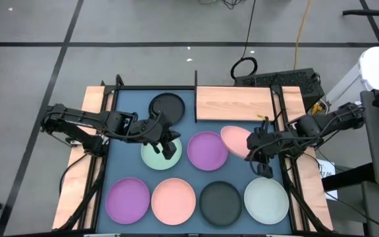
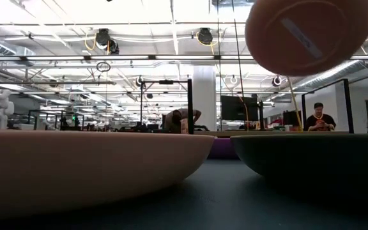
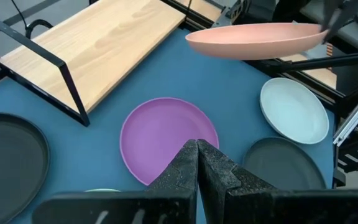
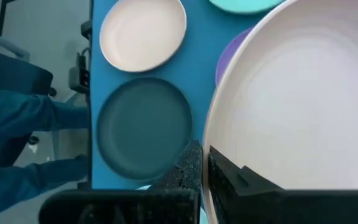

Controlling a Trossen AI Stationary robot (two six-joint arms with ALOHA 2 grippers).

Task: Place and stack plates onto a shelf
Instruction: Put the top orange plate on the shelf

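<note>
Several plates show in the high view. My right gripper (image 1: 254,143) is shut on a pink plate (image 1: 235,139) raised above the mat, just near of the light-wood shelf (image 1: 234,103) with its black rail (image 1: 196,95). My left gripper (image 1: 168,146) is shut and stands over a mint plate (image 1: 155,158), well clear of it. A black plate (image 1: 168,106) and a purple plate (image 1: 207,150) lie flat on the mat. The near row holds a purple plate (image 1: 127,199), a pink plate (image 1: 174,201), a black plate (image 1: 220,202) and a mint plate (image 1: 266,199). My right gripper pinches the pink plate by its rim (image 4: 211,146), one finger (image 4: 190,165) outside the rim and the other finger (image 4: 232,177) on the inner face. The fingers come steeply down from the table's right side. The plate (image 3: 253,40) is lifted clear of the mat, slightly tilted.
The blue mat (image 1: 120,164) covers the table, with wooden strips (image 1: 74,178) and black frame bars along both sides. The shelf board (image 3: 98,50) lies bare. Cables and a keyboard sit beyond the far edge. People sit far off in the room behind (image 2: 318,118).
</note>
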